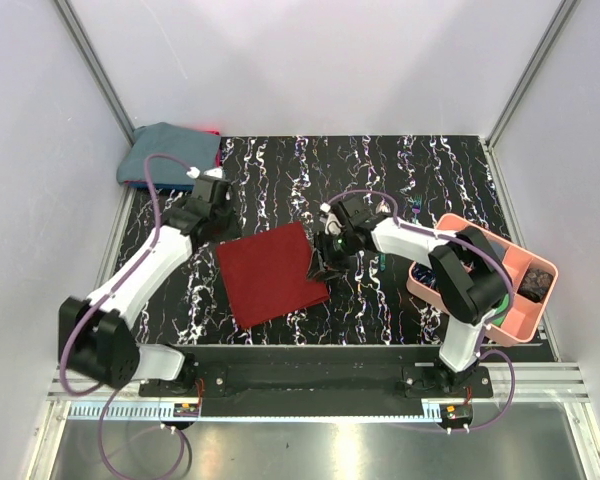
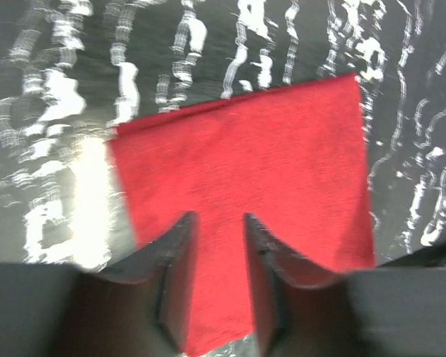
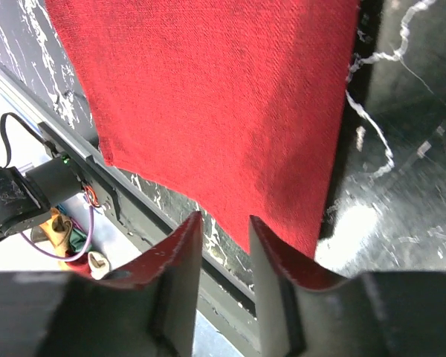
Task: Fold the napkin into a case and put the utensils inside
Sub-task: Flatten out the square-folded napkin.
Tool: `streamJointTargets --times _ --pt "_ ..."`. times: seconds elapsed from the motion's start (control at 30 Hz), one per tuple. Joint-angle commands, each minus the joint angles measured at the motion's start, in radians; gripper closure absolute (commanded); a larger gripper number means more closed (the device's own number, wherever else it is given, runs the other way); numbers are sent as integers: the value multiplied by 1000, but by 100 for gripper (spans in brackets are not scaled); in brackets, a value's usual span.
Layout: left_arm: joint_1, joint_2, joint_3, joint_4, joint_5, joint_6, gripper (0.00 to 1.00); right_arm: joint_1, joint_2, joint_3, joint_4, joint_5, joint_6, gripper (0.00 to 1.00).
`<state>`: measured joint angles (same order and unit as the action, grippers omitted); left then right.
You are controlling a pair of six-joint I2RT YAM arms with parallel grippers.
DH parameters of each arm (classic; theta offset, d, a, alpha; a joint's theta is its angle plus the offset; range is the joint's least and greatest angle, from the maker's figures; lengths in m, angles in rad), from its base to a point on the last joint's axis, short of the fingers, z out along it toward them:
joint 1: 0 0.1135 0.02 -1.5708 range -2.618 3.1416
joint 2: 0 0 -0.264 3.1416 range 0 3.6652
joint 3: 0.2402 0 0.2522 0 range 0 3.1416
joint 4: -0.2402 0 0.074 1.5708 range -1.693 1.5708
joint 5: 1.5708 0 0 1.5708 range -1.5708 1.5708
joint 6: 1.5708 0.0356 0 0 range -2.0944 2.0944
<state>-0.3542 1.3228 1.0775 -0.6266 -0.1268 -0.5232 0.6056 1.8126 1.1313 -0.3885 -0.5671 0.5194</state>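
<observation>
From above, the dark red napkin is lying flat as a tilted square near the table's near edge, left of centre. The left hand is hovering at its far left corner and the right hand at its right edge, their fingertips hard to make out. The pink tray's contents are too dark to tell.

The blurred left wrist view is showing that hand released, fingers apart over plain red cloth.

The right wrist view is showing the right hand released too, the napkin's edge lying just beyond its fingertips.
</observation>
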Motion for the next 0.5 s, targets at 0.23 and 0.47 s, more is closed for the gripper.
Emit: streamJointTargets --times 0.23,0.47 --pt "58 130 -76 171 139 -43 76 -9 44 -94 46 64 -55 68" --pt "73 115 -91 163 177 -24 73 -23 -8 -120 13 110 -56 69"
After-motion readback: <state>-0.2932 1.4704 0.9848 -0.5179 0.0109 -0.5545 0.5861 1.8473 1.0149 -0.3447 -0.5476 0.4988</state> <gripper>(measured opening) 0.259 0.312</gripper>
